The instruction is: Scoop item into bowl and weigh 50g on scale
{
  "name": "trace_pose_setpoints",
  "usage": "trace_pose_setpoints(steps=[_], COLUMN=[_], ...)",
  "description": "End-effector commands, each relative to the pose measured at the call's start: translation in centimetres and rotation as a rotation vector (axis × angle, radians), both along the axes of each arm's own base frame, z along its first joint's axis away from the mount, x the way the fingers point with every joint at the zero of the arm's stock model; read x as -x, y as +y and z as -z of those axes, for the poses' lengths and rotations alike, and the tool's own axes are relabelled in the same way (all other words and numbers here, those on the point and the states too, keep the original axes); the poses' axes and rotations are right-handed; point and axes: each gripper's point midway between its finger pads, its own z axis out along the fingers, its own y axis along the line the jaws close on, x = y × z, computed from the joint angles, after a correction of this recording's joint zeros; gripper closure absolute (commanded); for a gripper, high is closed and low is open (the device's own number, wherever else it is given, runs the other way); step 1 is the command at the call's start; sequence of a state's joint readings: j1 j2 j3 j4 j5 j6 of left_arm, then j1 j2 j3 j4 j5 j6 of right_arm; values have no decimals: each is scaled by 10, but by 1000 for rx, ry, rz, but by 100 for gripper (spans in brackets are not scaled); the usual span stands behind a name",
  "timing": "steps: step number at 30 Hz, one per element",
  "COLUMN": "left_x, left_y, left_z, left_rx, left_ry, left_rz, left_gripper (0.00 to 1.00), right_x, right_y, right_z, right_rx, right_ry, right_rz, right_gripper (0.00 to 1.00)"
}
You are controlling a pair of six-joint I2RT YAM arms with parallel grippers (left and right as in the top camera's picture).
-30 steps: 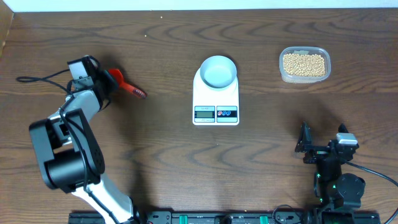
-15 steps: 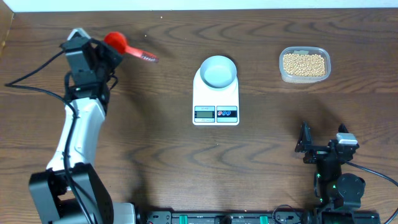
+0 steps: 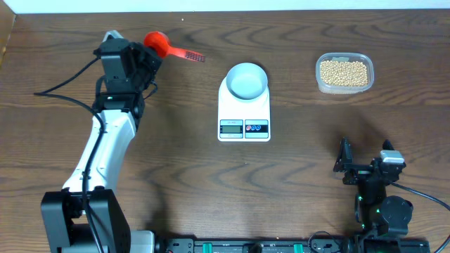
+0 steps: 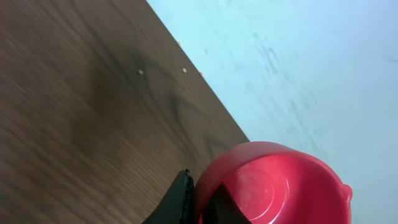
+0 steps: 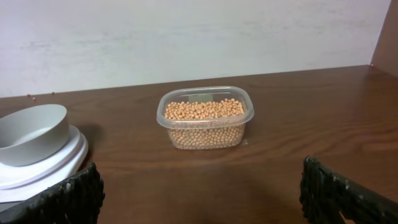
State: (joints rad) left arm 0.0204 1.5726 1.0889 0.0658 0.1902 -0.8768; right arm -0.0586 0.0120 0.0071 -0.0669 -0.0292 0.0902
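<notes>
At the far left, the left gripper [image 3: 146,56] is clamped on the red scoop [image 3: 156,41]. The right gripper [image 3: 365,166] rests, jaws wide apart.

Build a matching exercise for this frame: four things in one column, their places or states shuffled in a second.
Things:
1. red scoop
2. bowl
3. beans
4. right gripper

Places or states:
A. in the clear tub
B. open, holding nothing
C. on the scale
D. held in the left gripper

Pairs: 1-D, 2-C, 3-A, 4-B
</notes>
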Motion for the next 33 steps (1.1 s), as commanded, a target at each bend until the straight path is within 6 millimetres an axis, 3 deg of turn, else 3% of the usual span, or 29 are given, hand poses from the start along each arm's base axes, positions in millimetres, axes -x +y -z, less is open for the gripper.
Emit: trace_pose_setpoints(steps=[1, 7, 14, 19, 27, 33], left_x=[-2, -3, -4, -2, 0, 1], left_y=[-14, -33, -51, -62, -76, -79], left_z=[-16, -19, -26, -26, -26, -27], left_rx=[29, 129, 131, 132, 140, 148], left_ry=[-36, -36, -64, -63, -60, -58], left_rz=[24, 11, 51, 75, 114, 130], left_gripper=[93, 93, 93, 93, 93, 93], right_x=[0, 3, 7, -2, -44, -97], right_y=[5, 38, 48, 57, 81, 107], right_z=[-4, -22, -60, -90, -130, -163], right_rx=[-33, -44, -40, -40, -89, -184], right_ry=[-20, -88, -135, -95, 64, 240], right_rz=[-25, -217, -279, -333, -501, -694], right_gripper=[1, 1, 1, 1, 1, 1])
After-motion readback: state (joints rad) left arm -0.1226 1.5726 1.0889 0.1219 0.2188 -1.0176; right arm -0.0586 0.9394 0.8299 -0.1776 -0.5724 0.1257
